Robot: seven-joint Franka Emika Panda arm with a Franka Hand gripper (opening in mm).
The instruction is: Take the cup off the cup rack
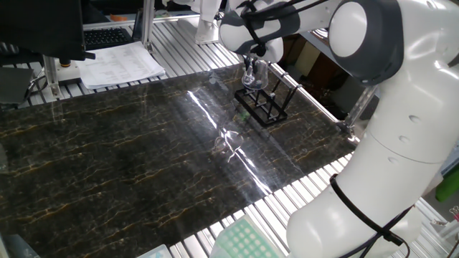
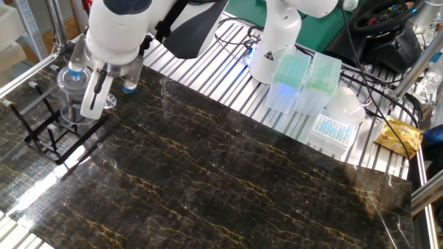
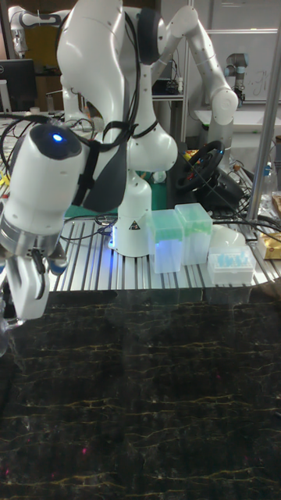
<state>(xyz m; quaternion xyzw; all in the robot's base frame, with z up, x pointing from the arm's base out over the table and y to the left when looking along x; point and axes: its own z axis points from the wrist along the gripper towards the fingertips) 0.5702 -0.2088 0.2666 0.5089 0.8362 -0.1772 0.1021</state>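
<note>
Nearest in the other fixed view: dark marble-patterned desk (image 2: 228, 187) with gold veins, bare over most of its surface. Farther in at about ten o'clock: black wire cup rack (image 2: 43, 124), standing on the desk near the left edge, rectangular base down and prongs upright. Directly over it: clear glass cup (image 2: 73, 97), upside down, closed base on top, pinched at its handle between the two fingers of the hand (image 2: 84, 86); one white finger (image 2: 94, 97) down the near side of the handle, the other behind it. Hand narrowed on the cup, holding it. Cup rim low among the prongs; cannot tell whether clear of the rack or touching it. From one fixed view: same cup (image 1: 251, 74) at about one o'clock, hanging from the hand (image 1: 252, 68) just above the rack (image 1: 262, 105), with a faint mirror glint on the glossy desk (image 1: 129, 158) nearer the camera. Beyond the desk at twelve to two o'clock in the other fixed view: ribbed metal surface carrying the white arm base (image 2: 274, 41), two green-tinted pipette tip boxes (image 2: 304, 81) and a white tip tray (image 2: 333, 128). In the tall fixed view: hand (image 3: 17, 293) at nine o'clock by the left frame edge, cup almost cut off.
</note>
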